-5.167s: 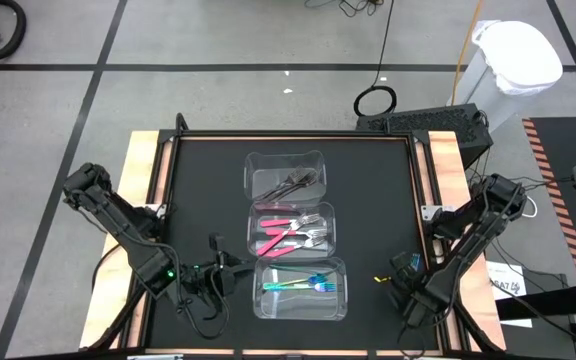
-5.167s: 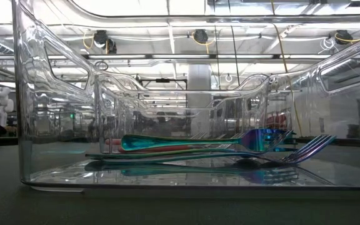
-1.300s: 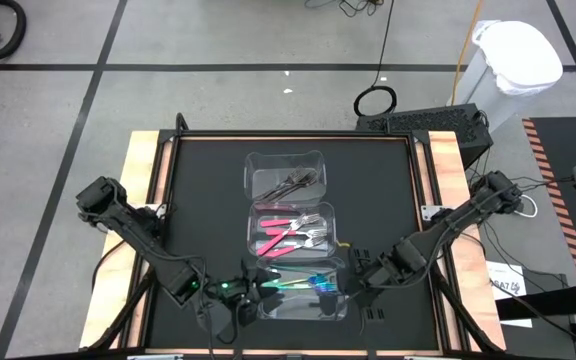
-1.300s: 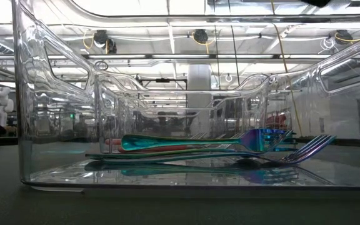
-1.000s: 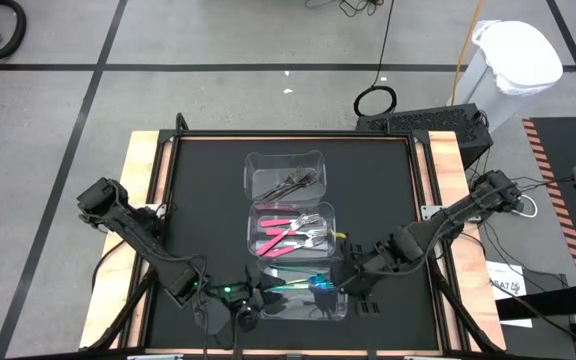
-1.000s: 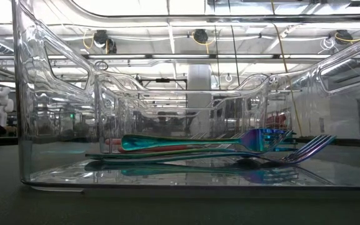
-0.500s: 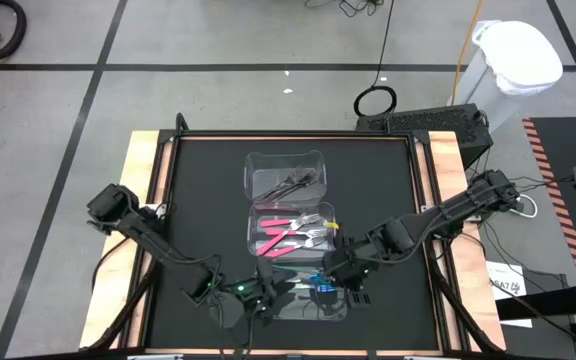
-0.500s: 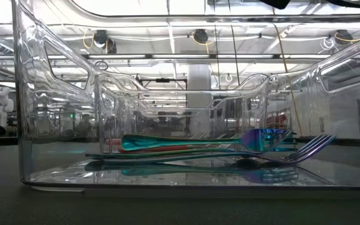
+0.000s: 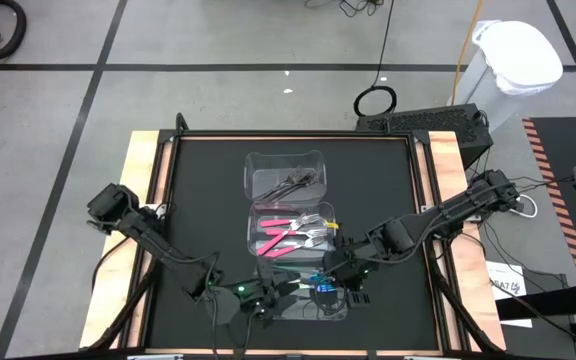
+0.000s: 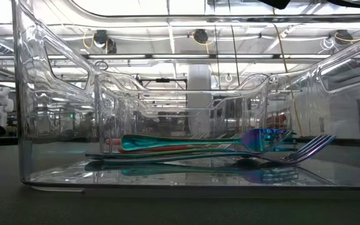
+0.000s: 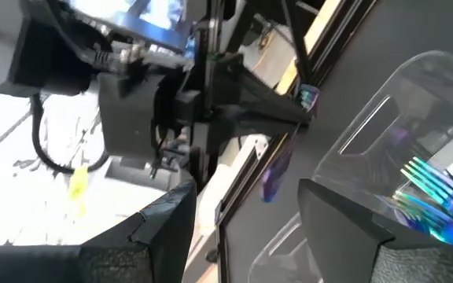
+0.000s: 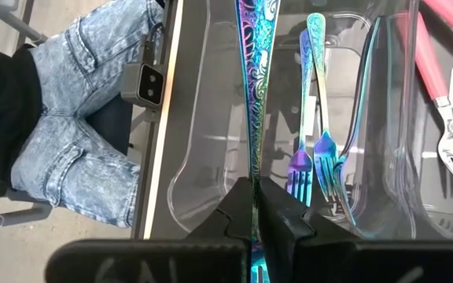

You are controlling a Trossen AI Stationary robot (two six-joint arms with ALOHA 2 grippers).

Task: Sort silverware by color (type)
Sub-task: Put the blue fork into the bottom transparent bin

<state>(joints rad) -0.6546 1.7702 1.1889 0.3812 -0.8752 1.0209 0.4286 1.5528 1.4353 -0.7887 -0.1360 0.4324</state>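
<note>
Three clear containers stand in a column mid-table. The far one (image 9: pixel 251 165) holds dark grey forks (image 9: pixel 293 181), the middle one (image 9: pixel 252 230) pink-handled forks (image 9: pixel 286 233), and the near one (image 9: pixel 298 312) teal forks (image 10: pixel 192 147) lying flat on its floor. My right gripper (image 9: pixel 326 281) hangs over the near container's right part, shut on one more iridescent teal fork (image 12: pixel 254 71). My left gripper (image 9: pixel 286 288) is open over the container's left end, facing the right gripper, with nothing between its fingers (image 11: pixel 163 216). My right gripper pinches the teal fork's patterned handle (image 12: pixel 252 174) between its two fingertips. It comes from the table's right, slanting down. The handle runs on straight ahead of the fingers toward the table's left, lengthwise above the near container and clear of the forks in it.
A person in jeans (image 12: pixel 77 102) sits just beyond the table's near edge. Bare black table top lies to either side of the container column. A white bin (image 9: pixel 516 55) and cables are on the floor behind the table.
My right gripper has come in from the right toward the table's left, carrying the teal fork over the near container's right part. My left gripper has gone toward the table's right, over that container's left end. Both have barely moved in the last half second.
</note>
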